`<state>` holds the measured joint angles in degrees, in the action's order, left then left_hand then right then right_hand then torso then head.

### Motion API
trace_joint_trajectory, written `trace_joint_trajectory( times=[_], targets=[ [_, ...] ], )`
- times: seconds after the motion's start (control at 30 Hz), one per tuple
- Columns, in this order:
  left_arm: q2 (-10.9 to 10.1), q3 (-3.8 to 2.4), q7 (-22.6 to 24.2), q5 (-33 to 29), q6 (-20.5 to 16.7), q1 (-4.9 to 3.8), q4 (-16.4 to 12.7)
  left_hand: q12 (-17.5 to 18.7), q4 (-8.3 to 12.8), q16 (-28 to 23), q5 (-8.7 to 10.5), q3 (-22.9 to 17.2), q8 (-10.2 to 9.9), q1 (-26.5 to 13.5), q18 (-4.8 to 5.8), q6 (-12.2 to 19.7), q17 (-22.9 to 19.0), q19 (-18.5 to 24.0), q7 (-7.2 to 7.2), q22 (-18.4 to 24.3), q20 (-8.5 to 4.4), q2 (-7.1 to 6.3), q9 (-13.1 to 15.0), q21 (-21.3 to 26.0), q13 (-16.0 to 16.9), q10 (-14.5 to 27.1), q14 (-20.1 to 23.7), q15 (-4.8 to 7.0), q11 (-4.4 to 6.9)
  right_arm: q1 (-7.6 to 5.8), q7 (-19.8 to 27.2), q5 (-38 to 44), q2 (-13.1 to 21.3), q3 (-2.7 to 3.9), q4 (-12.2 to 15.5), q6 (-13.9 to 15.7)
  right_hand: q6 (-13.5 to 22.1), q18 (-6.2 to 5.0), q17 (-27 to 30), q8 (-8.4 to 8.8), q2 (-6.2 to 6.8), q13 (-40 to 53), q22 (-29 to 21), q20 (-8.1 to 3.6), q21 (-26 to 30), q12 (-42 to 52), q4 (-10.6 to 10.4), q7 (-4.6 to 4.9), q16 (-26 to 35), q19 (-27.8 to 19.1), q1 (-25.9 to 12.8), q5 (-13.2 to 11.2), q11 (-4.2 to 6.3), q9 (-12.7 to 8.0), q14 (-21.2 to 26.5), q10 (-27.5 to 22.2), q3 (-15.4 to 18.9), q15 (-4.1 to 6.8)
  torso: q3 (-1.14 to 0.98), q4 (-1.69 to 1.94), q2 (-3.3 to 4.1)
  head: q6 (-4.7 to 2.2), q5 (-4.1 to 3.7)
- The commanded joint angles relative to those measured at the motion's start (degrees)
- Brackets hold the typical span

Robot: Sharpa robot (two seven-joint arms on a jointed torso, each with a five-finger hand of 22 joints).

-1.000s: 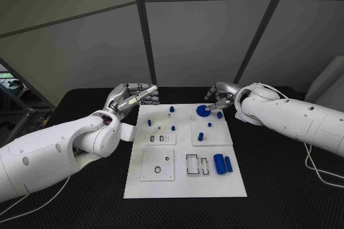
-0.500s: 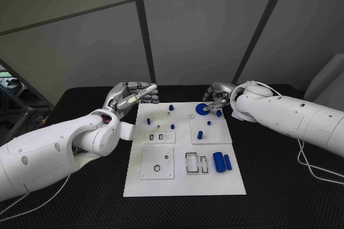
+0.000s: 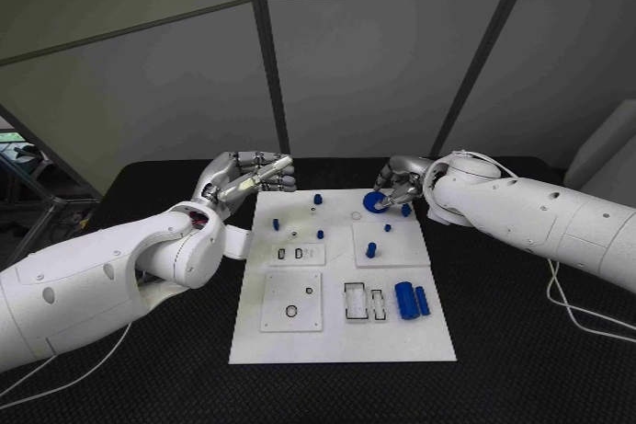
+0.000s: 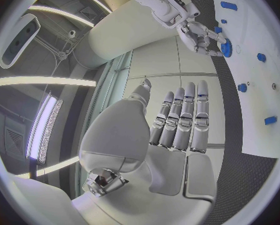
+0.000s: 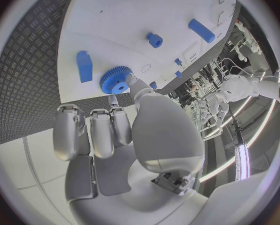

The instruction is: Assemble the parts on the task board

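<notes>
The white task board (image 3: 342, 337) lies in the middle of the table. Over its far right part, my right hand (image 3: 401, 180) pinches a blue gear (image 3: 375, 201) between thumb and a finger; the gear lies on the board. The right wrist view has the gear (image 5: 117, 80) at the thumb tip, with the other fingers (image 5: 90, 130) curled beside it. My left hand (image 3: 252, 176) hovers at the board's far left corner, fingers apart and holding nothing. From the left wrist I see its fingers (image 4: 180, 117) straight, with the gear (image 4: 226, 47) far beyond.
Small blue pegs (image 3: 317, 200) (image 3: 371, 251) stand on the far half of the board. Two blue cylinders (image 3: 413, 302) lie side by side near its right edge, beside white slotted blocks (image 3: 360, 303). A white plate with an oval hole (image 3: 293, 304) sits near left. Black table (image 3: 530, 332) surrounds the board.
My right hand has shifted slightly left and nearer, while the gear has stayed in place. The left hand has barely moved.
</notes>
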<state>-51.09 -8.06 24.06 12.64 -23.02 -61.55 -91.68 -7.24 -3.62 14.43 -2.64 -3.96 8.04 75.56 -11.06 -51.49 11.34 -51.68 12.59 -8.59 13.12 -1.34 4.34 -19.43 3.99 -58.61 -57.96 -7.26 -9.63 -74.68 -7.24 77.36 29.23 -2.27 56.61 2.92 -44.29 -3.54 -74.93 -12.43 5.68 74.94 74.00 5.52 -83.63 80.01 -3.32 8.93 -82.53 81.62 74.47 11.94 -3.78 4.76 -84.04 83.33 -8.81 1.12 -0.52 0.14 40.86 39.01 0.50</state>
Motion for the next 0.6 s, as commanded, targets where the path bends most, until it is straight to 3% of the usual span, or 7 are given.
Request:
trace_joint_trajectory(
  times=[0.03,0.37,0.6],
  targets=[
    [0.1,-0.02,0.3,0.4,0.6,-0.08,-0.1,0.2,0.1,-0.2,-0.04,0.4,-0.3,0.1,0.79,-0.4,0.1,0.2,0.00,0.1,0.28,0.64,0.0,0.3,0.0,-0.5,0.3,-0.06,-0.08,-0.12,-0.1,0.4,0.0,0.03,0.0,-1.0,0.0,0.43,-2.9,-0.28,-0.39,0.7,0.1,0.11,-0.2,-0.1,0.1,-0.08,-0.2,-0.2,0.4,-0.1,0.01,0.1,-3.7,-0.5,0.0,-0.49,0.01,0.01,-0.02,0.02,0.01],
    [-0.1,-0.02,0.2,0.4,0.5,-0.08,-0.1,0.3,0.1,-0.2,-0.04,0.4,-0.3,0.2,0.78,-0.4,0.1,0.2,0.00,0.1,0.28,0.74,0.0,0.3,0.0,-0.5,0.3,-0.05,-0.08,0.01,0.1,2.2,0.2,0.01,0.1,-1.3,-0.6,0.47,-3.3,-0.93,-0.68,1.0,0.4,0.09,-0.4,0.0,0.3,-0.16,-0.5,-0.2,0.7,-0.1,0.06,0.2,-3.7,-0.5,-0.1,-0.43,-0.04,-0.11,0.00,0.27,0.24],
    [0.0,-0.02,0.2,0.4,0.5,-0.09,-0.1,0.3,0.1,-0.2,-0.04,0.3,-0.4,0.3,0.78,-0.4,0.1,0.2,0.01,0.1,0.28,0.85,0.0,0.3,0.0,-0.5,0.3,-0.05,-0.08,0.06,0.3,2.4,0.0,0.00,0.1,-1.3,-1.5,0.49,-3.5,-1.82,-1.44,1.1,0.6,0.02,-0.5,0.1,0.7,-0.23,-0.6,-0.2,1.1,0.0,0.12,0.4,-3.7,-0.5,-0.4,-0.33,-0.07,0.00,0.02,0.31,0.24]
  ],
)
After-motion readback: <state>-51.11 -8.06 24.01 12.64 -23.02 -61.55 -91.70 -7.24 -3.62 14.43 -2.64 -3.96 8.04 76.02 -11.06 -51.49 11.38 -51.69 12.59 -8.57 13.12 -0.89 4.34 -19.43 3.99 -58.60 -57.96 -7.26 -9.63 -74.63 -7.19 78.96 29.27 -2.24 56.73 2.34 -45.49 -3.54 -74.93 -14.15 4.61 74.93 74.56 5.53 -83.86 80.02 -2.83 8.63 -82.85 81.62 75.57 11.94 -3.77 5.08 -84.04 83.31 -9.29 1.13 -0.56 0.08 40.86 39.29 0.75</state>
